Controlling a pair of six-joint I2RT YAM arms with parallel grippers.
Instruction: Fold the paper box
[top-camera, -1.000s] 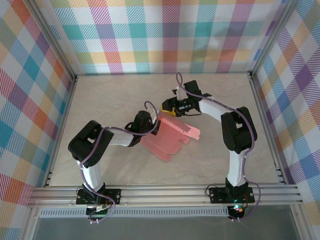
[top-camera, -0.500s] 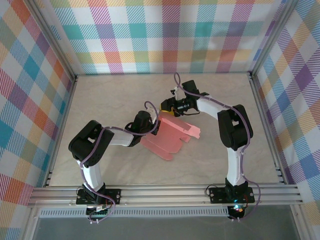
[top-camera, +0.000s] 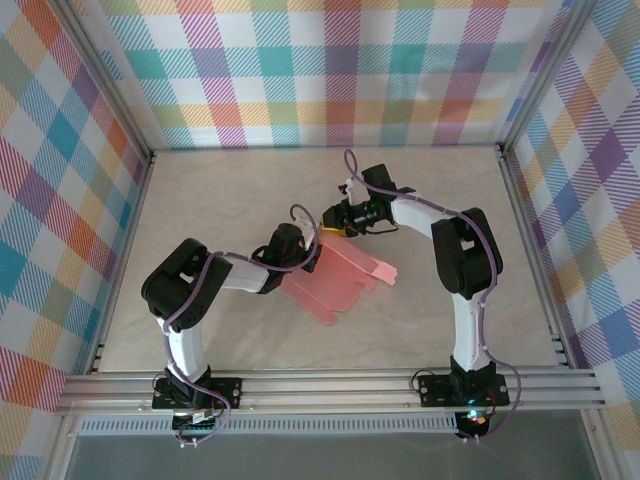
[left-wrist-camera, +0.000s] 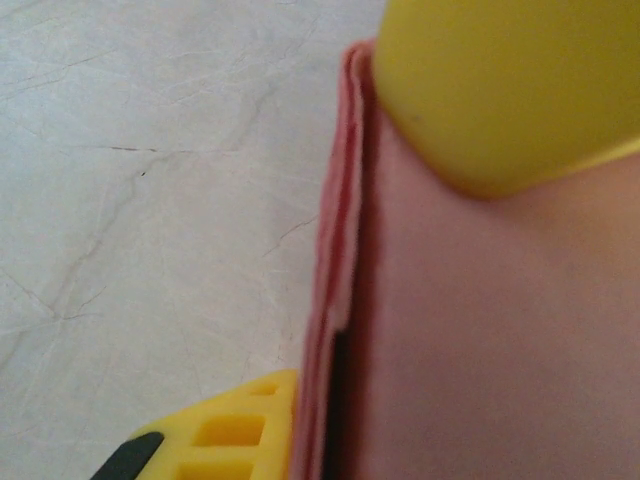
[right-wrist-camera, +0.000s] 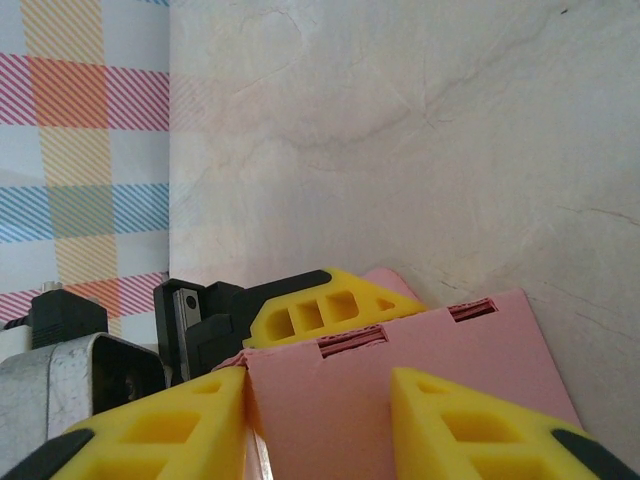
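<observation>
Mid-fold on the worktop (top-camera: 220, 200), the paper box (top-camera: 335, 282) lay clamped at one edge by the left tool (top-camera: 303, 256), while the right tool (top-camera: 333, 222), jaws parted, straddled its far edge, seemingly the next part to crease.

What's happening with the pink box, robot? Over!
Left hand pinching the paper box. Right hand open, straddling its far edge. Nothing in the way.

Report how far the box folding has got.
Done: little. The pink card is doubled along one edge but has no box shape yet. In hand: the left pincer clamps that doubled edge, and the right pincer straddles the card's far edge, jaws apart. Left: raising the sides and locking them into a box.
</observation>
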